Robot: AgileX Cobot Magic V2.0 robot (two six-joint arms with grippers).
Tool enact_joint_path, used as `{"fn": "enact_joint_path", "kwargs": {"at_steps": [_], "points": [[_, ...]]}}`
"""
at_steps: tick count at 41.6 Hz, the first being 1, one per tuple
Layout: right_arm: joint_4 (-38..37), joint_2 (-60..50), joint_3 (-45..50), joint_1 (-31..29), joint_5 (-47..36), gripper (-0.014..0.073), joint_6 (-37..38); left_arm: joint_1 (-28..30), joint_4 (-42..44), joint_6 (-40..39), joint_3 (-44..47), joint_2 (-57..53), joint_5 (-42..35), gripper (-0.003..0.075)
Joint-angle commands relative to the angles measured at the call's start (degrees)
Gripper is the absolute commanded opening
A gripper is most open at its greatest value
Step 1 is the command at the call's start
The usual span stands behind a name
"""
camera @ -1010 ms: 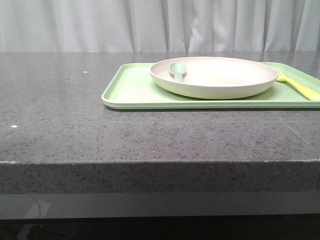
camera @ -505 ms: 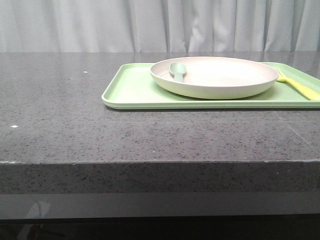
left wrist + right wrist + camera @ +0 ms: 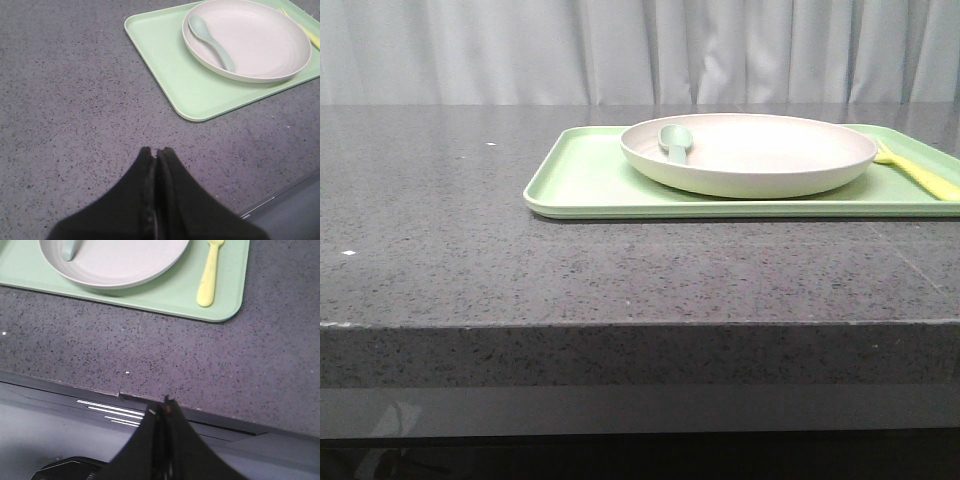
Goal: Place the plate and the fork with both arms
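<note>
Two grippers, both pressed together and holding nothing. Left gripper (image 3: 156, 150): black fingers meet tip to tip, poised above bare counter (image 3: 440, 230), well apart from the tray (image 3: 590, 185). Right gripper (image 3: 165, 401): fingers likewise closed against each other, hanging over the counter's front edge, clear of the tray.

Plate (image 3: 750, 155) sits on the green tray, cream, round, raised rim. Spoon (image 3: 212, 40), grey-green, lies inside the plate, bowl near the rim on the plate's left side in the front view, handle running toward the plate's near rim.

Fork (image 3: 209, 275), pale yellow, lies flat on the tray just beside the plate on its right, not touching the rim as far as the right wrist view shows. In the front view only part of the fork is visible at the right edge.

Tray rests flat on the dark speckled counter; grey curtain (image 3: 640, 50) behind.
</note>
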Motion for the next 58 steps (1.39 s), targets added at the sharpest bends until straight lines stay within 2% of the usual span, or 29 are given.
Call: {"fn": "enact_joint_path", "kwargs": {"at_steps": [1,9,15,23,28,32,42,48,58], "points": [[-0.3,0.1,-1.2,0.0,-2.6,-0.0067,0.2,0.3,-1.3,-0.7,-1.8,0.0,-4.2,-0.0020],[-0.3,0.1,-1.2,0.0,-2.6,-0.0067,0.2,0.1,-1.5,-0.7,-1.5,-0.3,-4.5,-0.0020],[-0.3,0.1,-1.2,0.0,-2.5,-0.0067,0.2,1.0,-1.5,-0.7,2.0,-5.4,-7.0,-0.0020],[-0.3,0.1,-1.2,0.0,-2.5,-0.0067,0.2,8.0,3.5,-0.6,13.3,-18.8,-16.8,-0.0020],[-0.3,0.1,-1.2,0.0,-2.5,-0.0067,0.2,11.8,3.5,-0.6,20.9,-26.5,-19.2,-0.0020],[-0.3,0.1,-1.2,0.0,-2.5,-0.0067,0.2,13.8,3.9,-0.6,26.9,-31.8,-21.6,-0.0020],[-0.3,0.1,-1.2,0.0,-2.5,-0.0067,0.2,15.9,3.7,-0.6,40.9,-42.2,-34.2,-0.0020],[-0.3,0.1,-1.2,0.0,-2.5,-0.0067,0.2,16.8,2.7,-0.6,45.0,-46.2,-36.8,-0.0020],[-0.3,0.1,-1.2,0.0,-2.4,-0.0067,0.2,16.7,2.6,-0.6,47.1,-45.9,-38.7,-0.0020]]}}
